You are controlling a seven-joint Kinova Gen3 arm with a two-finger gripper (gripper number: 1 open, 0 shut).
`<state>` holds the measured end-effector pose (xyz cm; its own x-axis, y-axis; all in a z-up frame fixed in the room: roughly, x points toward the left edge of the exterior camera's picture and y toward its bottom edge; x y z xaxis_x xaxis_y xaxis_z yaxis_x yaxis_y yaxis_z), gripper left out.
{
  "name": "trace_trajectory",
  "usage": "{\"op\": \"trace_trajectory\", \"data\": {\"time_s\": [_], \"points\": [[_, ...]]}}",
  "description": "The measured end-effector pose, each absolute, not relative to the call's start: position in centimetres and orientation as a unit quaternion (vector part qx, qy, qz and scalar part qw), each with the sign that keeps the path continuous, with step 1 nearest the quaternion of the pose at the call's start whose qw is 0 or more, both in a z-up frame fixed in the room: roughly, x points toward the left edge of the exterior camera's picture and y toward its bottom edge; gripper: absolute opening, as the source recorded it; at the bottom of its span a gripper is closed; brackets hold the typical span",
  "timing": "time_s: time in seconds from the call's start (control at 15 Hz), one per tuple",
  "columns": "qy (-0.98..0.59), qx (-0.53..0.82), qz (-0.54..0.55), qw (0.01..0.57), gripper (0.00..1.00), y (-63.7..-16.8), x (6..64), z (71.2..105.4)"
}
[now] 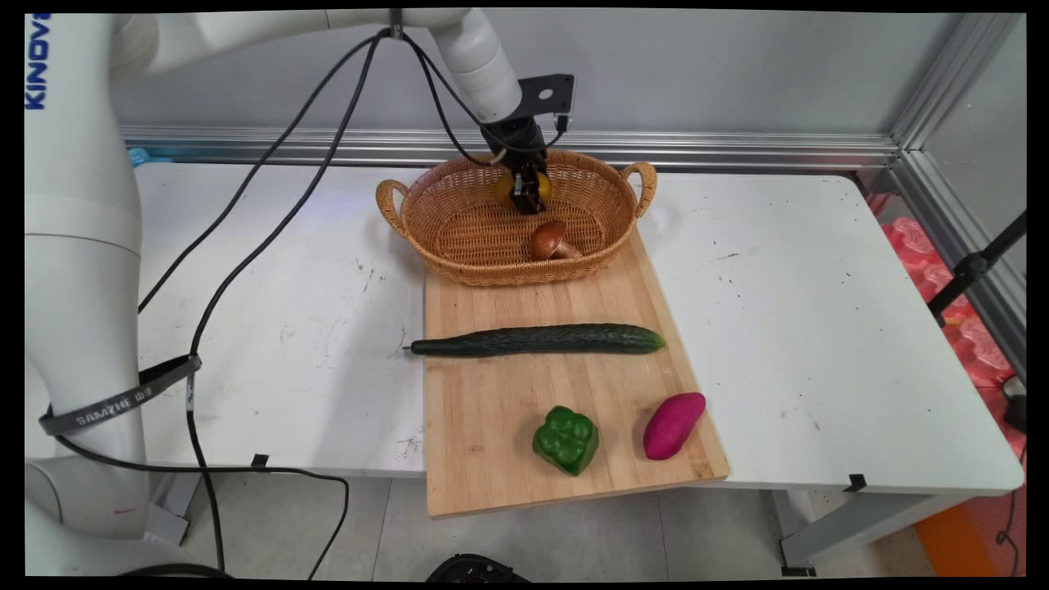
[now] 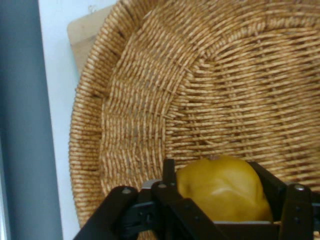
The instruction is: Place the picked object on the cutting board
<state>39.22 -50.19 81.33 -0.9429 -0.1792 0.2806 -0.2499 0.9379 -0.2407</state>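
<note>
Main view shows the white table [image 1: 778, 311] as the broadest thing, running back to the wall. On it lies a wooden cutting board [image 1: 524, 393], short side toward the camera, its near end reaching past the table's front edge. A wicker basket [image 1: 442, 221] with two loop handles sits across the board's far end, partly on the board and partly on the table.

Over the basket's rear half hangs the black gripper [image 1: 529, 192], pointing down inside the rim. It is clamped on a yellow fruit-like object [image 1: 503, 188] (its exact kind cannot be told), whose rounded side shows on either side of the fingers. From the hand view, that yellow piece [image 2: 220, 190] sits squarely between the two black fingers [image 2: 170, 175], with the basket's woven floor [image 2: 210, 85] behind it; whether it touches the weave cannot be told.

A long dark green cucumber [image 1: 541, 339] lies across the board's middle, its stem end poking just past the left edge. Nearer the camera are a purple sweet potato [image 1: 673, 424] by the right edge and a green bell pepper [image 1: 566, 439] just left of it, apart from each other. Smallest, a brown mushroom [image 1: 547, 240] rests on its side in the basket's front part, near the gripper.
</note>
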Motion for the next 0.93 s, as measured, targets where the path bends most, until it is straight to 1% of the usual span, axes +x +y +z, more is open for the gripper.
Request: {"op": "trace_trajectory", "data": {"time_s": [0.33, 0.53, 0.73, 0.93], "points": [[-0.975, 0.116, 0.138, 0.132, 0.0, -47.9, 38.7, 85.5], [-0.974, 0.123, 0.133, 0.136, 0.0, -45.5, 38.3, 88.7], [-0.975, 0.123, 0.123, 0.14, 0.0, -43.4, 37.9, 90.6], [-0.978, 0.114, 0.096, 0.149, 0.0, -40.0, 37.1, 92.9]]}}
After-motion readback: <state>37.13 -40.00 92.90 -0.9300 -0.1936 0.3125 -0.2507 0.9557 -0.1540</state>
